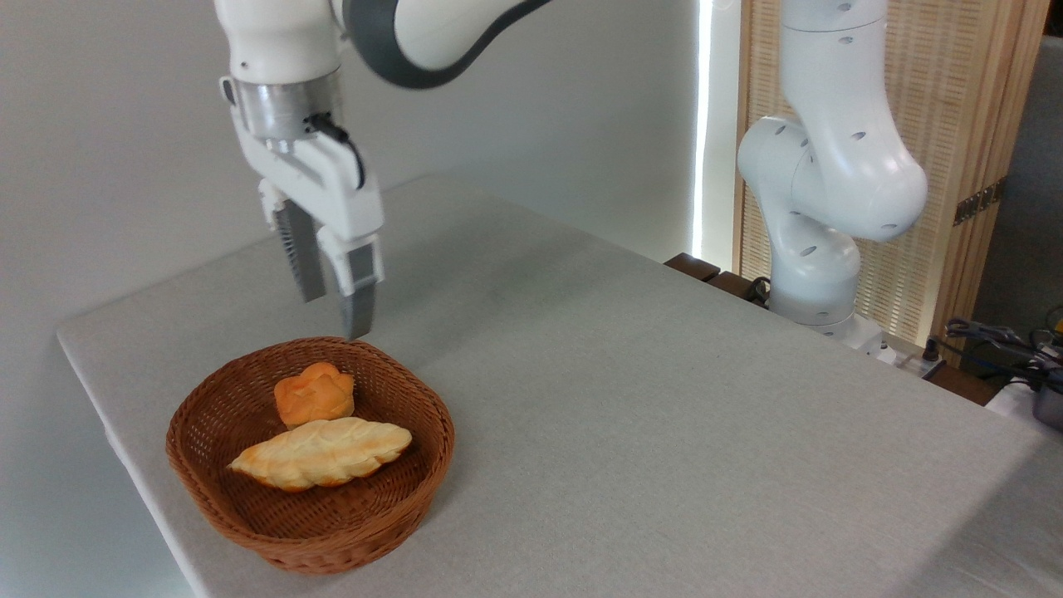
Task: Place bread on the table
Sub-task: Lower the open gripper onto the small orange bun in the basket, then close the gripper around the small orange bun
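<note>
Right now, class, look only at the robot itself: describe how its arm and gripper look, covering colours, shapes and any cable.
The arm is glossy white, built of rounded, bulging segments with small dark holes; one joint carries a dark grey band. Its wrist ends in a silver metal ring, from which a short black cable loops down the side. The gripper has a boxy white body and two narrow grey jaws tapering downward.

Soft, even daylight fills the scene. A blown-out strip of window light (706,124) glares at the back. The wicker basket (311,531) casts a faint shadow rightward on the desk (664,415). Focus is fairly sharp, with mild grain.
</note>
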Robot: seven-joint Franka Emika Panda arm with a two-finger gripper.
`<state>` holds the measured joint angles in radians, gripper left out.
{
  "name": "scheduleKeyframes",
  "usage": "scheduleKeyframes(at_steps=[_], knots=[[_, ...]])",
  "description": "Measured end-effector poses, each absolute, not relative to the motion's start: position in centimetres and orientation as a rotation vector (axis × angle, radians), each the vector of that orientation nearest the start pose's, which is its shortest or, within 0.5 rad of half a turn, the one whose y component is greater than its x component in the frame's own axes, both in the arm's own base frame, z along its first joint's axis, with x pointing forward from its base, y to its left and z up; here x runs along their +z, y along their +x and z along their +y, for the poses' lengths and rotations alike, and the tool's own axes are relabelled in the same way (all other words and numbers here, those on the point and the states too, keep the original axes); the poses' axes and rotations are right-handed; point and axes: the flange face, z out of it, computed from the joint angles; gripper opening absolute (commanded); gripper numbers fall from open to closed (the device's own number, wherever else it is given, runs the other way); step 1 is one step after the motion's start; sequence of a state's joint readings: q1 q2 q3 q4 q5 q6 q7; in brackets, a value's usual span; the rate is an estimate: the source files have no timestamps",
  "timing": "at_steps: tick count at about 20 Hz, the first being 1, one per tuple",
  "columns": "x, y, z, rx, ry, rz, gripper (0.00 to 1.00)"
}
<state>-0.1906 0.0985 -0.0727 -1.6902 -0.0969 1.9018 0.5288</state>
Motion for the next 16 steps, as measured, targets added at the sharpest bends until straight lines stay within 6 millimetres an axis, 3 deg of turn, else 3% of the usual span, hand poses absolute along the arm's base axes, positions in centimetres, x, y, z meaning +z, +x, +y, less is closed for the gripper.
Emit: scheduleKeyframes(at_steps=[8,16], knots=[[48.6,61.1,-17.6,-0.217,-2.991,1.207,1.00],[45.3,61.5,-19.8,-0.171,-2.992,1.258,1.00]])
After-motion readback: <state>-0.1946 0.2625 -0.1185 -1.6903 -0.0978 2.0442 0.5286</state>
